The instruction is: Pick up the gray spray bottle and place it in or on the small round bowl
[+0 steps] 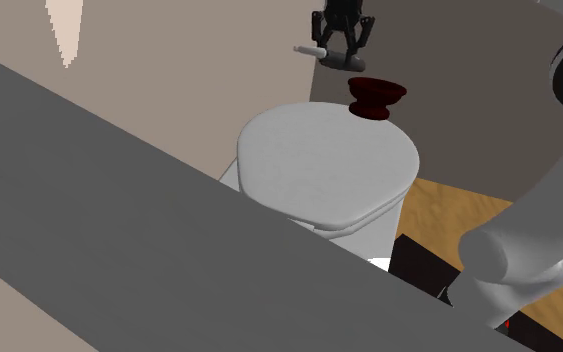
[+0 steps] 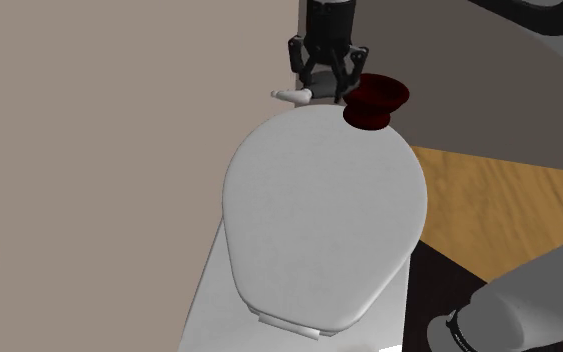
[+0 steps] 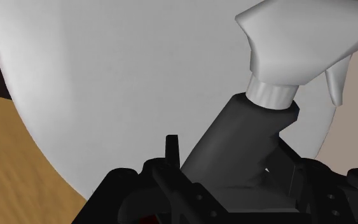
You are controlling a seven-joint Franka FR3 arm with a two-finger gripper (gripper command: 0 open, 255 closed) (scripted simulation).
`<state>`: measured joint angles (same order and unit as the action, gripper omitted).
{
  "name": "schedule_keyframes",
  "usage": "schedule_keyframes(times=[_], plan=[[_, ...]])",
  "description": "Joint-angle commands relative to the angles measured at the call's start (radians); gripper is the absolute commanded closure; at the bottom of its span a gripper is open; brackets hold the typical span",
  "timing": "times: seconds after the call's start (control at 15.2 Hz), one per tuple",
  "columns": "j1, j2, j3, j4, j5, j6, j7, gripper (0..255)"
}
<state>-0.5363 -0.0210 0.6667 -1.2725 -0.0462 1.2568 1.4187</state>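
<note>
A black two-finger gripper (image 1: 341, 54) was clamped around the dark body of a spray bottle (image 3: 241, 146), with no gap showing between fingers and bottle. The bottle had a smooth charcoal-grey body, angular at the shoulder, a short pale collar, and a light grey trigger head with a blunt nozzle and a thin, tapered trigger. It was held lying sideways in the air over the back of a toilet lid (image 1: 324, 160), its head pointing to the shoulder view's left. The lid was a smooth, matte, white oval. A small round bowl (image 1: 376, 97), dark red and glossy on a narrow foot, stood just beside and below the gripper. A wood-grain floor (image 2: 499, 200) lay beyond.
</note>
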Motion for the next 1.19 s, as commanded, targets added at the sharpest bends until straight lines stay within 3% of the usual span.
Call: schedule_keyframes(times=[0.0,0.46,1.06,1.12], plan=[[-0.028,-0.011,-0.03,-0.011,0.007,0.005,-0.059,255],[-0.114,-0.015,-0.129,-0.02,0.008,0.02,-0.242,255],[-0.205,0.086,-0.222,0.09,-0.037,0.01,-0.441,255],[-0.209,0.073,-0.225,0.058,-0.03,0.03,-0.444,255]])
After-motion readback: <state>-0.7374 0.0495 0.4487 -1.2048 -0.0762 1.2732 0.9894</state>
